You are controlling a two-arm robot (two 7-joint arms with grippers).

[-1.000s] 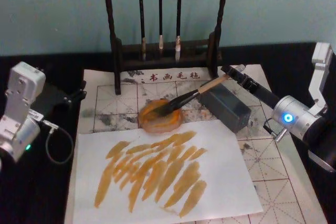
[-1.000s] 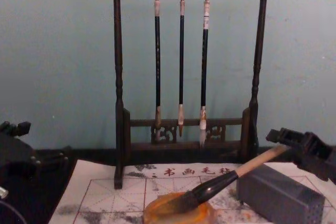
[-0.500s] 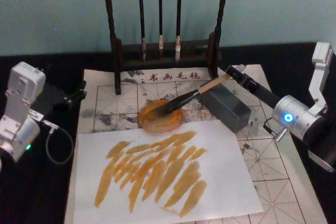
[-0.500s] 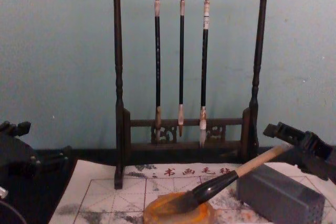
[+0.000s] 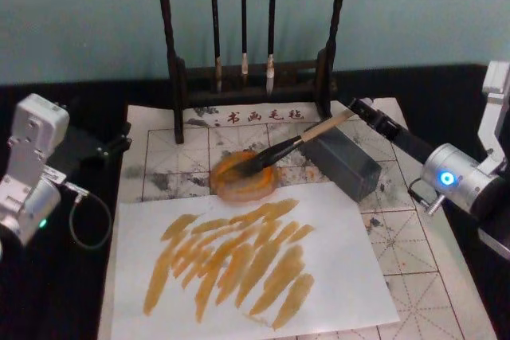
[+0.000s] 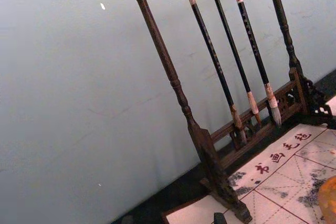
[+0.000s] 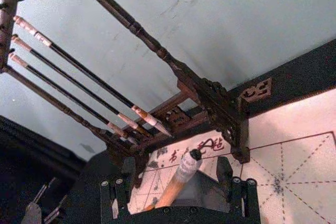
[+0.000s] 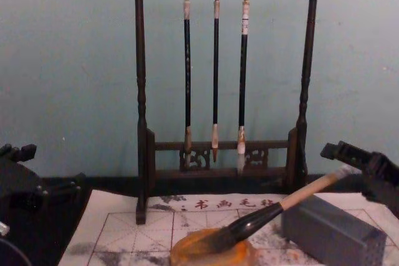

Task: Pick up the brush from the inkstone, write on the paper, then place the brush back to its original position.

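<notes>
Already the white sheet (image 5: 319, 276) has orange strokes, so the writing looks done. Back on the dish (image 5: 241, 176) lies the brush (image 5: 275, 150), handle on the grey block (image 5: 343, 162). Right tool (image 7: 179, 178) sits spread around its end, not squeezing. Left tool (image 5: 115, 145) waits aside, open.

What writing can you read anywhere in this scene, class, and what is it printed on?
"书画毛毡": the red characters seem to read so, in a row at the far edge of the gridded paper, beside the brush rack's base.
No other writing is legible.
</notes>
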